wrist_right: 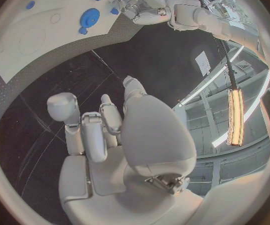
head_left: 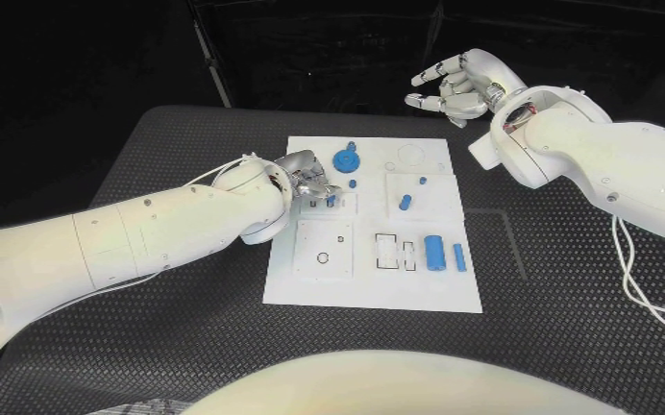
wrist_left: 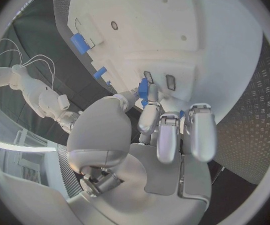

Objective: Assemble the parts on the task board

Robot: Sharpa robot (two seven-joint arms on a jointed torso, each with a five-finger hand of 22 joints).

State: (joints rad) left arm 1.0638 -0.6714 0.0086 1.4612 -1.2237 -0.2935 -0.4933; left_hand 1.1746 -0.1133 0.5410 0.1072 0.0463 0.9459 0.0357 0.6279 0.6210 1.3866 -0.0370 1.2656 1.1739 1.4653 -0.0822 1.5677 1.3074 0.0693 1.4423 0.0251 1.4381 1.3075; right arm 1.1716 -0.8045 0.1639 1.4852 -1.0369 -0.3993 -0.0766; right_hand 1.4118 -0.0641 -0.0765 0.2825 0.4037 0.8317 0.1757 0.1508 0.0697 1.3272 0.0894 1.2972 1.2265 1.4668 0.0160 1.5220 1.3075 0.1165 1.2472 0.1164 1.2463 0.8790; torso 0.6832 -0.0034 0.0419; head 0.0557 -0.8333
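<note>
Task board [head_left: 363, 285]: flat white rectangular plate, centred on the bench [head_left: 166, 338] (black, ribbed rubbery mat surface). Board has shallow rectangular recesses and small round holes. Blue parts on it: a round disc with a knob [head_left: 347, 158] near the far edge, a short peg [head_left: 405, 202] mid-board, a cylinder [head_left: 435, 252] lying flat near the right side with a thin bar [head_left: 458, 257] just beside it.

Left hand [head_left: 307, 183] is over the board's left-middle area, silver fingers curled down, pinching a small blue part [wrist_left: 143, 89] at the fingertips, right at a recess. Can't tell whether the part is seated or just touching, the fingers cover it.

Right hand [head_left: 457, 86] is raised beyond the board's far right corner, off the bench, fingers spread and holding nothing.
</note>
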